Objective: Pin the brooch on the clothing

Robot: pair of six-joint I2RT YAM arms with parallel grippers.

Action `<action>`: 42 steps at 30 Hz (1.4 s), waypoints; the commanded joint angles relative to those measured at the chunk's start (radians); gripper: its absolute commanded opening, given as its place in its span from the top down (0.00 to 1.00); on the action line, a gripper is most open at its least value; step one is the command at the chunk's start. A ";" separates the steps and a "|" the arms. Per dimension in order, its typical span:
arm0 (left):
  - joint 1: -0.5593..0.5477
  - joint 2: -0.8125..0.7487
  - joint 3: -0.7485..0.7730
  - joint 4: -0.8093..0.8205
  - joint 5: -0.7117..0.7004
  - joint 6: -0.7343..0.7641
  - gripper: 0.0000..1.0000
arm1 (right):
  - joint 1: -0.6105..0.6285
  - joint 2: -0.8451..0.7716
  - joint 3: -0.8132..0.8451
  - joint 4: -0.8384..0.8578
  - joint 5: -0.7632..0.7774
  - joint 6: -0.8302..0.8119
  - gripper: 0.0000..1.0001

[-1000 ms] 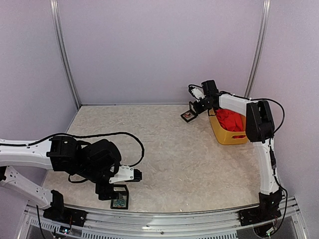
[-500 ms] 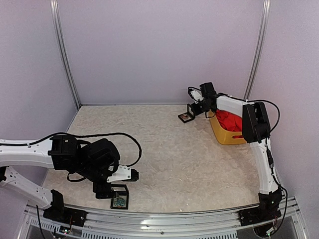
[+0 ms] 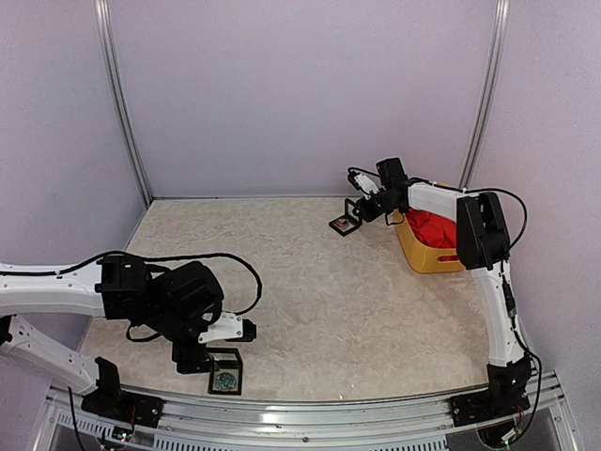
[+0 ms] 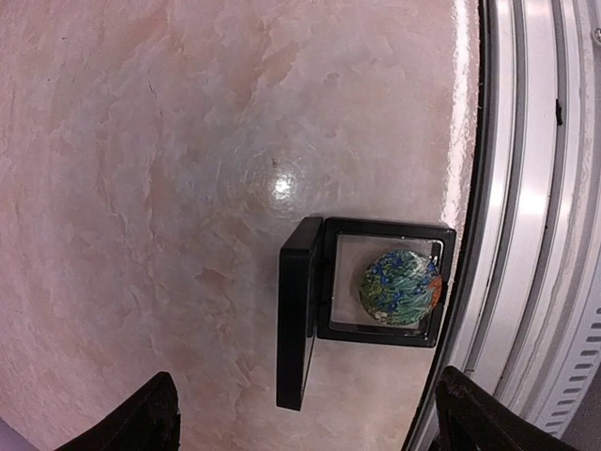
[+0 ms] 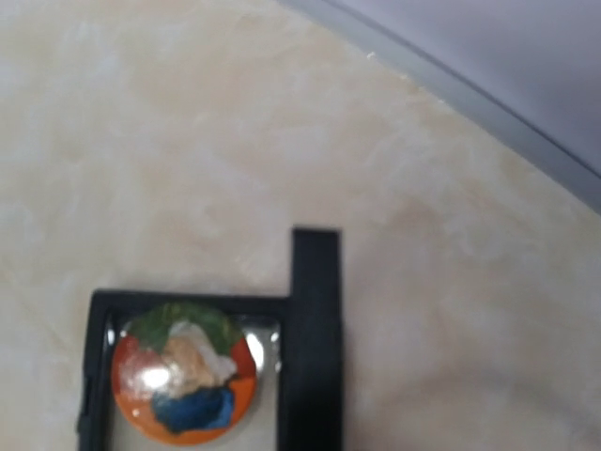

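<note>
So here's the state of things. The red T-shirt (image 3: 434, 226) isn't on the bench (image 3: 329, 301) at all. It's bunched up inside the yellow bin (image 3: 420, 256) at the far right, well apart from the left arm.

The left pincer (image 4: 305, 427) hangs over a black case (image 4: 299, 319) right by the near rail (image 4: 526, 235), with its fingers (image 4: 141, 418) spread wide on either side and nothing held. Inside the case sits a round blue-green brooch (image 4: 399, 287).

The right pincer (image 3: 357, 212) is way out at the back of the bench, next to the bin and over a second case (image 5: 315, 329) holding an orange brooch (image 5: 183, 385). It's open a little, but its wrist view doesn't show the fingers and the overhead view is too small, so I can't tell whether it's touching that case.

Handling-wise, my guess is the shirt is light and totally floppy. Pinch it anywhere and the rest just drapes and folds over itself. I'd take a bunch of fabric off the top of the heap, or the neckline if it shows, then lift it clear of the bin and lay it out flat.

The brooches look small, hard and glossy — probably slippery on that domed face — so I'd go for the rim. There's glare over both, but the lids stand open, so no cover sits in the way. The pin on the back isn't visible.
</note>
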 commanded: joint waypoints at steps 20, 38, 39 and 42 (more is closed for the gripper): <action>0.070 0.044 -0.084 0.099 0.029 0.099 0.43 | 0.006 -0.223 -0.143 -0.010 -0.034 -0.048 0.41; 0.113 0.005 -0.133 0.199 0.078 0.115 0.87 | 0.006 -0.380 -0.344 0.069 -0.021 -0.088 0.41; 0.114 0.008 -0.132 0.198 0.079 0.113 0.87 | 0.006 -0.384 -0.352 0.072 -0.021 -0.089 0.40; 0.123 0.017 -0.123 0.198 0.065 0.092 0.94 | 0.006 -0.395 -0.370 0.078 -0.018 -0.091 0.40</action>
